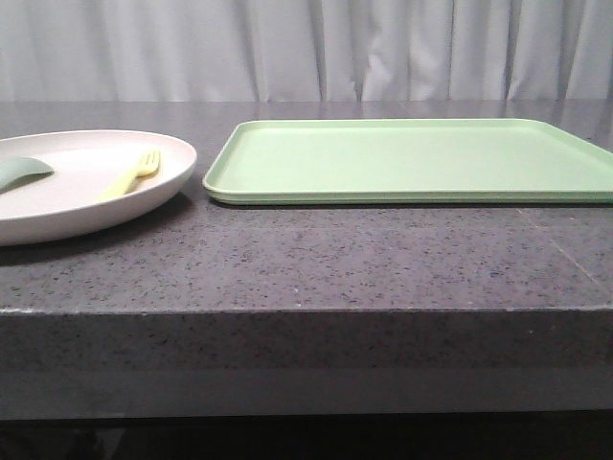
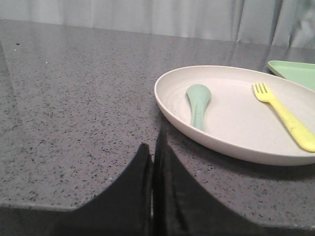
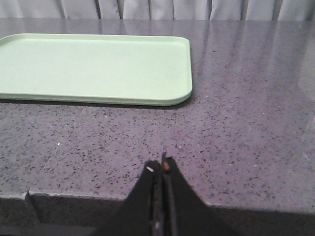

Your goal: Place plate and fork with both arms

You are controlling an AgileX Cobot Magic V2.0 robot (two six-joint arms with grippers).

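Note:
The pale pinkish-white plate [image 1: 57, 216] sits on the dark counter at the left. The pale-yellow fork [image 1: 132, 175] lies in it, tines away from me. Both also show in the left wrist view, the plate [image 2: 246, 147] and the fork [image 2: 288, 118]. My left gripper [image 2: 153, 142] is shut and empty, low by the counter's front edge, short of the plate's near rim. My right gripper [image 3: 161, 164] is shut and empty, near the counter's front edge in front of the tray's right corner. Neither gripper shows in the front view.
A grey-green spoon-like utensil [image 2: 198, 103] lies in the plate beside the fork. A rectangular light-green tray [image 1: 412, 158] lies to the right of the plate, also in the right wrist view [image 3: 93, 66]. The counter's front edge [image 1: 306, 311] runs close to both grippers. Grey curtains hang behind.

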